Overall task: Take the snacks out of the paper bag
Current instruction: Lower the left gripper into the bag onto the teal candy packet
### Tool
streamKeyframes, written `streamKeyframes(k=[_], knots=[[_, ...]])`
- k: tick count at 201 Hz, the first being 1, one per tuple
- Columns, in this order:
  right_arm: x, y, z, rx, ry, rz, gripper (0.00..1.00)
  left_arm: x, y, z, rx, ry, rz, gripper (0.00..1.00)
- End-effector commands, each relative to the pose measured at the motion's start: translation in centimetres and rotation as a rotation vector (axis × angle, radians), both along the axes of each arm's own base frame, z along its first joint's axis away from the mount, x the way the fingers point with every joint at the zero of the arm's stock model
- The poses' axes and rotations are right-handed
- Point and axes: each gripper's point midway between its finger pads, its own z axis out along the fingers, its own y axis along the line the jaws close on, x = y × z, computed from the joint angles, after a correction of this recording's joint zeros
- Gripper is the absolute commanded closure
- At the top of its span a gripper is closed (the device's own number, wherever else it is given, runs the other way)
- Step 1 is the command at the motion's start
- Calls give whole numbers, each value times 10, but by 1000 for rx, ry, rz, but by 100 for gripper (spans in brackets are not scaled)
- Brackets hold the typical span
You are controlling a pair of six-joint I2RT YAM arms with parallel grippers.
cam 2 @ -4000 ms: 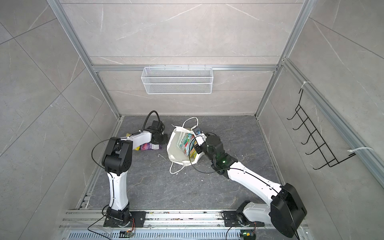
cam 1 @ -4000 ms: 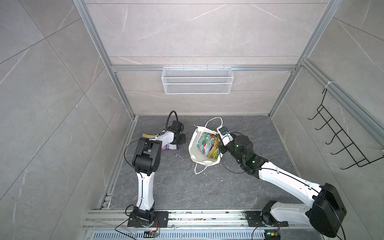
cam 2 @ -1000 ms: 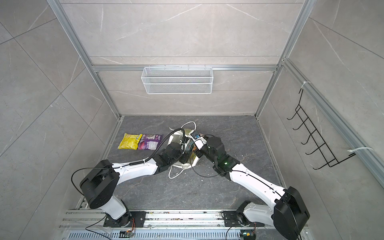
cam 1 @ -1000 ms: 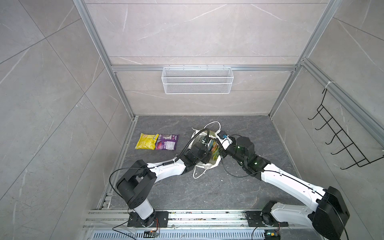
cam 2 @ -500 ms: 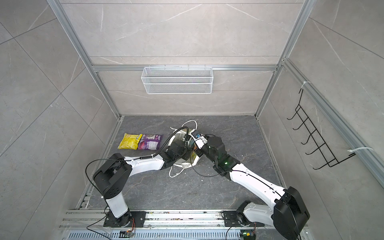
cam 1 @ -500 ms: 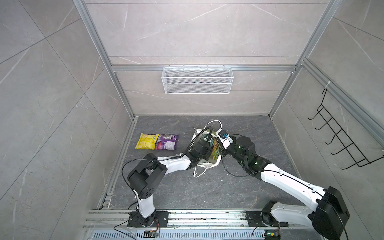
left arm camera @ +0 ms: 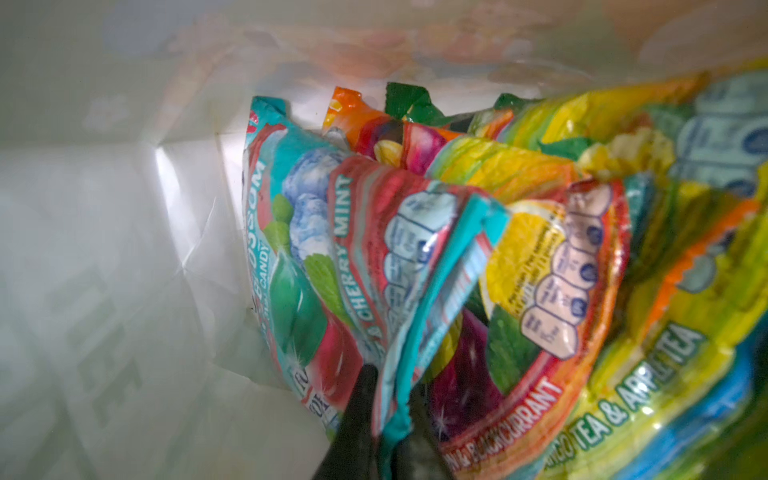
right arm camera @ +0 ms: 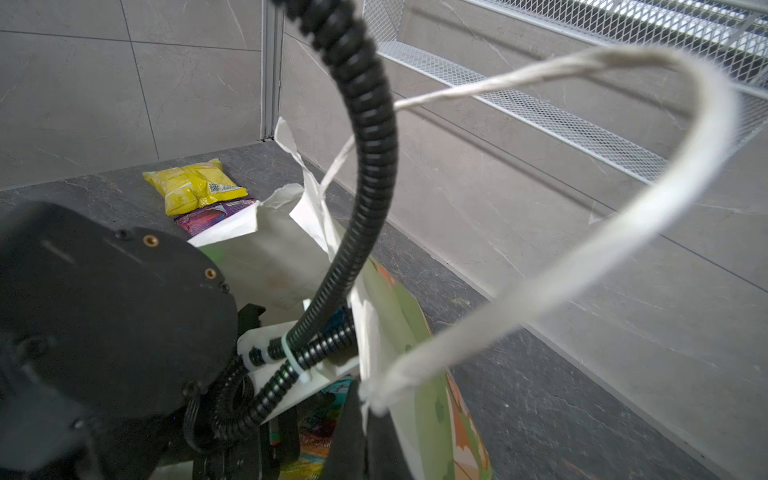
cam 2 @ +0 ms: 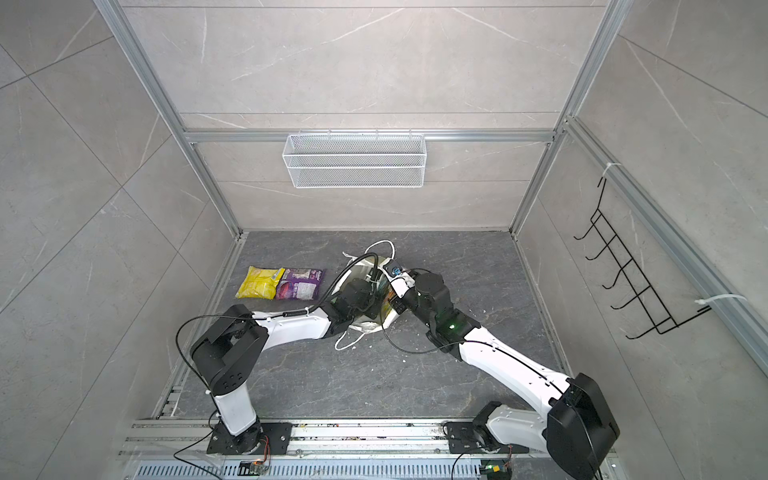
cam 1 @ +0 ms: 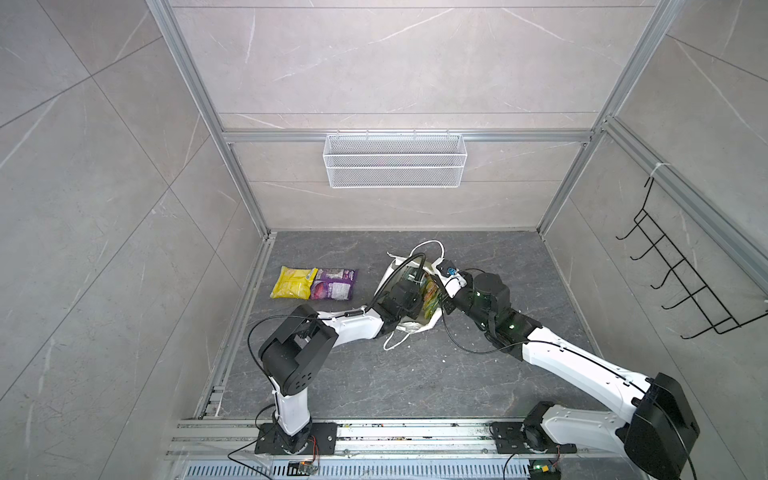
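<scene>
The paper bag [cam 1: 417,328] [cam 2: 365,326] stands open mid-floor. My right gripper [right arm camera: 365,419] is shut on the paper bag's rim [right arm camera: 415,332], just where the white cord handle [right arm camera: 623,232] is fixed. My left gripper [left arm camera: 390,380] is down inside the bag, shut on the crimped edge of a teal-red snack packet [left arm camera: 332,232]. Beside it stand an orange-red packet [left arm camera: 540,332] and a green-yellow one [left arm camera: 665,353]. A yellow packet [cam 1: 293,282] [cam 2: 259,282] and a purple packet [cam 1: 334,284] [cam 2: 300,284] lie on the floor left of the bag.
A white wire mesh basket [cam 1: 395,160] hangs on the back wall. A black hook rack [cam 1: 685,286] is on the right wall. The left arm's black ribbed cable [right arm camera: 365,124] arches over the bag mouth. Metal rails [cam 1: 374,432] run along the front.
My left arm came over from the two floor packets, reached into the bag, and its jaws have just closed on the teal-red packet. The right arm has kept its grip on the bag's rim.
</scene>
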Motion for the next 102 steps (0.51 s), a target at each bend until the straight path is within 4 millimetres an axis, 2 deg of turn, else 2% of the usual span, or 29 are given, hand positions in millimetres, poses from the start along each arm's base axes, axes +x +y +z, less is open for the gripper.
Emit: streamKeyframes(k=[1,63,102], knots=[[-2,4,11,50,-14,14,100,6,5,37,-55,-70,27,100],[1,2,8,48,-5,-9,100,-8,10,70,-90,-105,1,100],[5,-1,7,45,-2,-35,100,-26,10,93,-127,-115,-40,100]])
